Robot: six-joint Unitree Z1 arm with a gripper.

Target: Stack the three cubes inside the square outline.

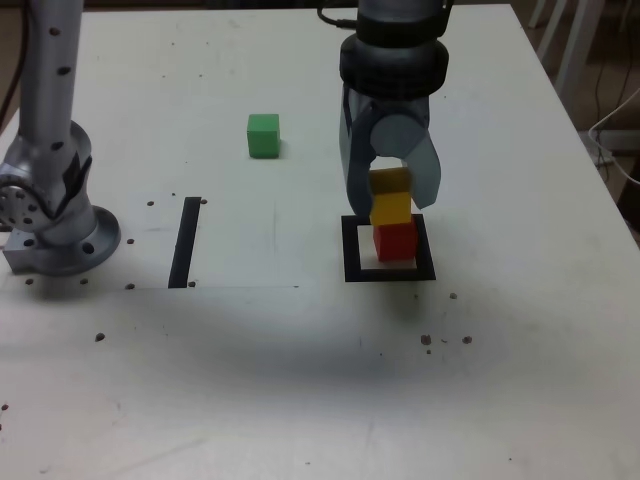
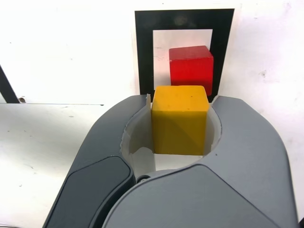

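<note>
White and lightly speckled, the bench (image 1: 300,380) fills almost the whole exterior view, with pale chair legs just visible beyond its far right corner. Taking the bench centre as the middle of a clock face in that view, the thick black square outline with a white centre (image 1: 352,250) lies at about three o'clock. A small solid red cube (image 1: 395,242) sits on the white centre inside the outline, toward its right side. Directly over it hangs a small solid yellow cube (image 1: 391,203), gripped between the two grey curved jaws of the arm's pincer (image 1: 392,195), which points down at the bench. The pincer is closed tight onto the yellow cube's sides. In the exterior view the yellow cube seems to meet the top of the red one, but they do not actually touch; the wrist view shows the yellow cube (image 2: 180,121) held in the pincer (image 2: 180,126) and the red cube (image 2: 191,69) lower down, beyond it, within the square outline (image 2: 144,52).

A small solid green cube (image 1: 263,135) rests alone on the bench at about twelve o'clock, well apart from the outline. A straight black strip (image 1: 186,242) lies at nine o'clock, beside the arm's round grey metal base (image 1: 60,235).
</note>
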